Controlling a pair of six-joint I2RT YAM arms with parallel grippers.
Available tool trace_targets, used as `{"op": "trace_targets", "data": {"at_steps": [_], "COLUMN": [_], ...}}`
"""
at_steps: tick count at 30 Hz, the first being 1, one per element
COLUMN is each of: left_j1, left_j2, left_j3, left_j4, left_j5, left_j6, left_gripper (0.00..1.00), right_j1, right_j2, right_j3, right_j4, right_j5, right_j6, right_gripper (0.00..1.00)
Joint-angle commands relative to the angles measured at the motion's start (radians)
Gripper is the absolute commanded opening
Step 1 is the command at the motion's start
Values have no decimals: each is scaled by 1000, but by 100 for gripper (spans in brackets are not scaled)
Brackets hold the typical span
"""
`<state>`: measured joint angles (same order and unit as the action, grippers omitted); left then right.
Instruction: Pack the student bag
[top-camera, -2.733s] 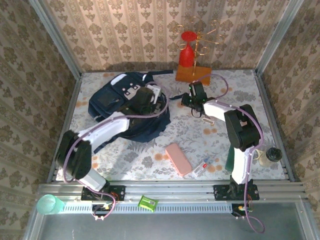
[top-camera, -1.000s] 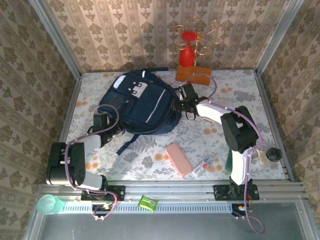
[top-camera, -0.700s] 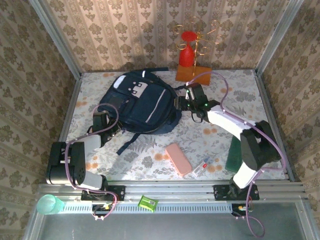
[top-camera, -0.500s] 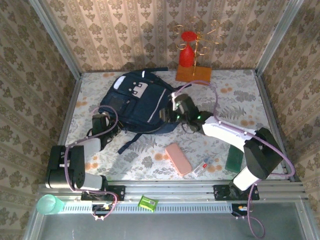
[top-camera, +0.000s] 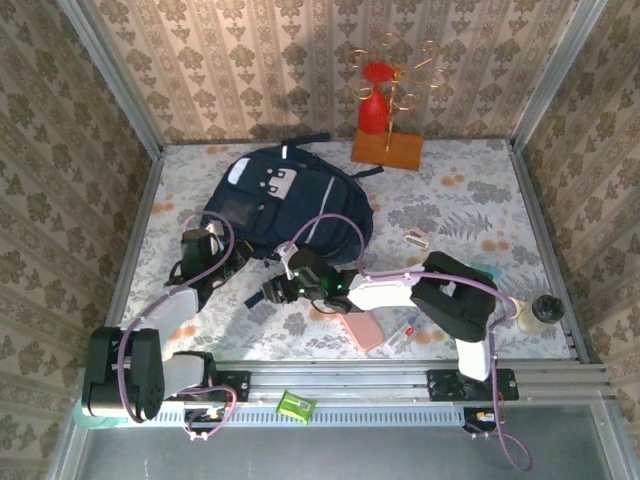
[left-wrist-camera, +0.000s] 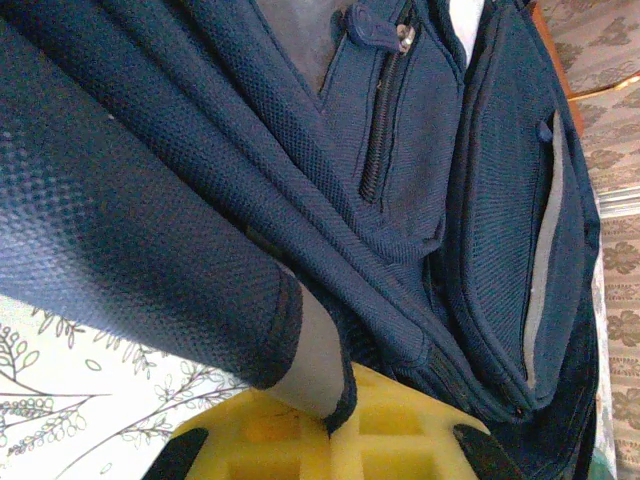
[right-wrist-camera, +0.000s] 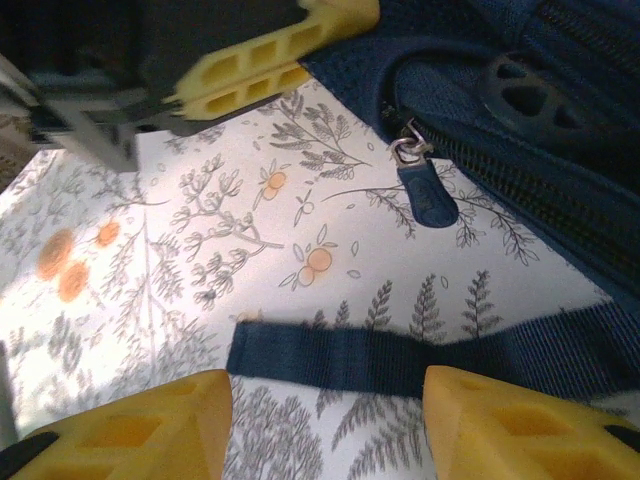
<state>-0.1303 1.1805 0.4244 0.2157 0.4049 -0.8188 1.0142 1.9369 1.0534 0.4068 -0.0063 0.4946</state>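
Student bag (top-camera: 290, 205) lies back-left on surface (top-camera: 470, 200). L gripper (left-wrist-camera: 335, 440) clamped tight on bag's fabric edge — R gripper (right-wrist-camera: 325, 425) approx half open, empty, above a strap (right-wrist-camera: 400, 360) on surface.

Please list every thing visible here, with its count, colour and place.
student bag: one, dark navy, back left
strap: one, navy, lying by the bag's near side
pink case: one, pink, near edge, partly hidden
pen-like thing: one, pale and red, right of the case
small clip: one, pale, middle right
ornament: one, red with gold wire, far edge, on wooden block
jar: one, dark lid, right edge
green thing: one, green, very front
left claw: one, yellow fingers, shut on the bag's fabric
right claw: one, yellow fingers, open above the strap
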Motion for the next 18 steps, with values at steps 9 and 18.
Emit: {"op": "trace_targets", "data": {"at_steps": [9,18], "left_j1": [-8,-12], "left_j2": [-30,-26], "left_j3": [51,47], "left_j4": [15,23], "left_j5": [73,74], "left_j6": [22,23], "left_gripper": [0,0], "right_j1": [37,56], "right_j2": [205,261], "right_j3": [102,155], "right_j4": [188,233], "right_j5": [296,368], "right_j6": [27,-60], "right_gripper": [56,50]}}
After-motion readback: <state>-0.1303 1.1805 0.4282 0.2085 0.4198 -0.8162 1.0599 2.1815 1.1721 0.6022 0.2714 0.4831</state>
